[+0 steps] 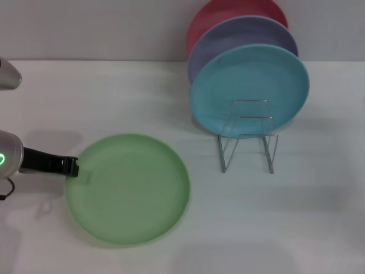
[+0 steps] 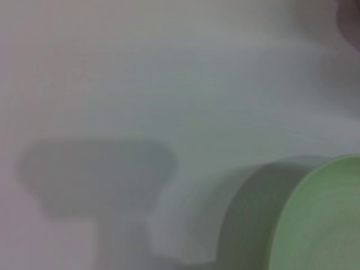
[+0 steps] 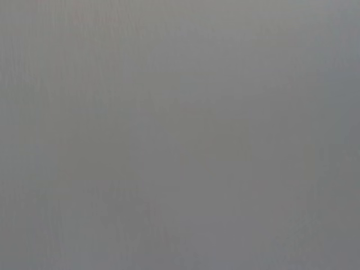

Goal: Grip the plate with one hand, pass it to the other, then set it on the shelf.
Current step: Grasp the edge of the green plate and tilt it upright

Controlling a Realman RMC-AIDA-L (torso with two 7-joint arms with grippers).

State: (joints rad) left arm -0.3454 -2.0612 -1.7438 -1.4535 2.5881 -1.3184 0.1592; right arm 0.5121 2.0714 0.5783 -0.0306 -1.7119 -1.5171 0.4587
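The light green plate point(image 1: 128, 188) is held above the white table at the front left. My left gripper point(image 1: 71, 166) reaches in from the left, and its black tip is closed on the plate's left rim. The left wrist view shows part of the plate, shadows on the table and a bit of something reddish at the top right. The shelf, a thin silver wire rack point(image 1: 248, 137), stands to the right of the plate and apart from it. My right gripper shows in no view; the right wrist view is plain grey.
A turquoise-blue plate point(image 1: 251, 85) stands on edge at the far end of the rack. A lavender plate point(image 1: 239, 34) and a red plate point(image 1: 217, 17) stand behind it against the back wall. The white table point(image 1: 296, 217) stretches to the front right.
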